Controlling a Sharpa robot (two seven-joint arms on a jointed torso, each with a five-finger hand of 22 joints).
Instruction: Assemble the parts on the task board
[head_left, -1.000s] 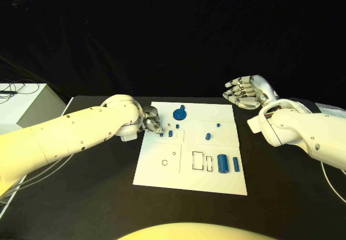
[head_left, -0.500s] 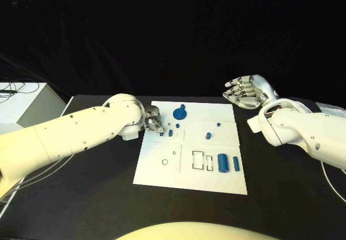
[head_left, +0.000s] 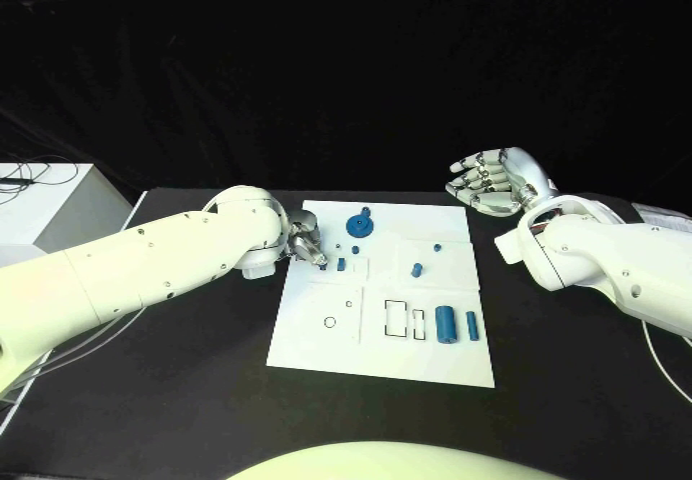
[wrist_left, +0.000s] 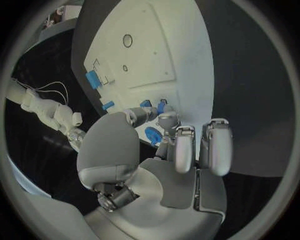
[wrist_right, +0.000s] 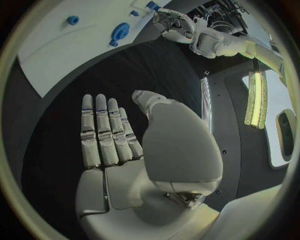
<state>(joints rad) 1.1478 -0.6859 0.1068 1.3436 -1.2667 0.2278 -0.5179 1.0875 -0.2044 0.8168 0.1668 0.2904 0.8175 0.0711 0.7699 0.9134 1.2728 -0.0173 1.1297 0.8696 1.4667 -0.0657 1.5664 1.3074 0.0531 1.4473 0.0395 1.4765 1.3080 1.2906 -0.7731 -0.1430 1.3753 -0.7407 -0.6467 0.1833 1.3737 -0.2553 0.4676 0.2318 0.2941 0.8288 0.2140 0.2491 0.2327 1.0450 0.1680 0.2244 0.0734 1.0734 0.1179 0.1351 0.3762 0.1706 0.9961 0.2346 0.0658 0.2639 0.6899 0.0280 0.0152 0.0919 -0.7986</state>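
The task looks barely begun: on the white task board (head_left: 382, 300) in the middle of the counter (head_left: 173, 400), the two blue cylinders (head_left: 446, 326) lie loose beside empty outlined slots, the blue gear-like disc (head_left: 359, 228) sits near the far edge, and a small blue peg (head_left: 415, 270) lies mid-board. The left robot hand (head_left: 304, 243) is at the board's left edge, fingers pinching a small blue part (wrist_left: 161, 106) just above the board, seemingly about to seat it. The right robot hand (head_left: 495, 182) hovers off the board's far right corner, fingers apart and holding nothing.

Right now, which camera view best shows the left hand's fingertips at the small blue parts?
The left wrist view: the left hand reaches toward the small blue parts on the task board. In the head view that hand is visible but small. The right wrist view shows it small and distant.
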